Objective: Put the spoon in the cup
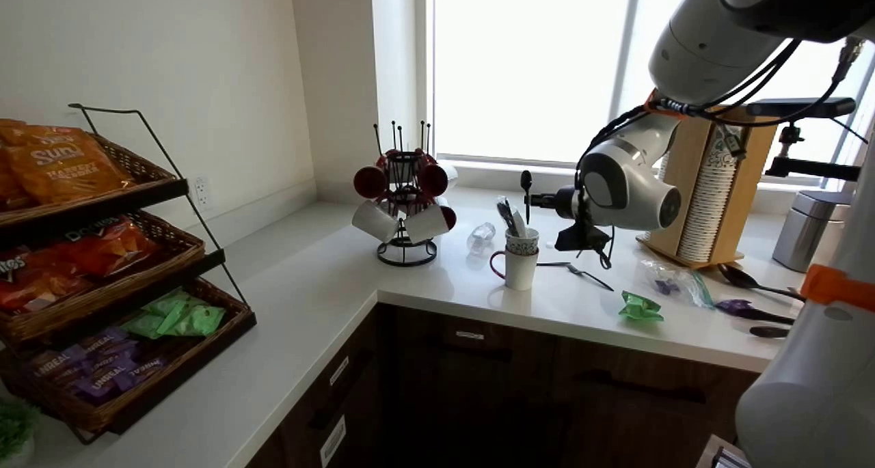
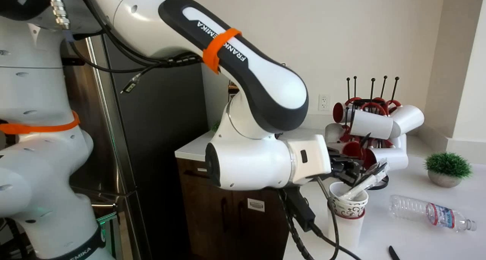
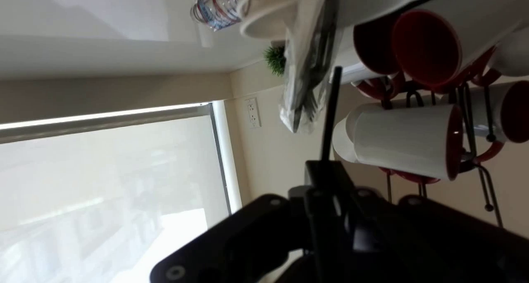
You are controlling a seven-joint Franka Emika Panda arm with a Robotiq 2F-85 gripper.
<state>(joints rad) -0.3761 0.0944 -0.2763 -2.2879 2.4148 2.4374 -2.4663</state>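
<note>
Slim black spoon [image 1: 526,181] held between the fingers of the black gripper [image 1: 534,199], which is clamped on its handle just below the bowl; both stand above the small white mug with a red side handle [image 1: 521,271]. The mug rests upright on the white countertop [image 1: 451,283]. Seated in its mouth are nested white paper cups with a dark scroll pattern [image 2: 347,204], and from these, above the mug, rises slanting cutlery in clear plastic wrap [image 3: 303,64]. Well apart from the mug, tiered brown wicker baskets [image 1: 145,163] contain orange snack bags [image 1: 65,164], red snack bags [image 1: 113,249], green packets [image 1: 181,318] and purple packets [image 1: 102,369]. The spoon's long axis is nearly vertical in an exterior view, bowl [image 1: 526,178] uppermost, handle directed down toward the mug. In the wrist view the handle's free end lies beside the cutlery and appears apart from the paper cups' rim.
</note>
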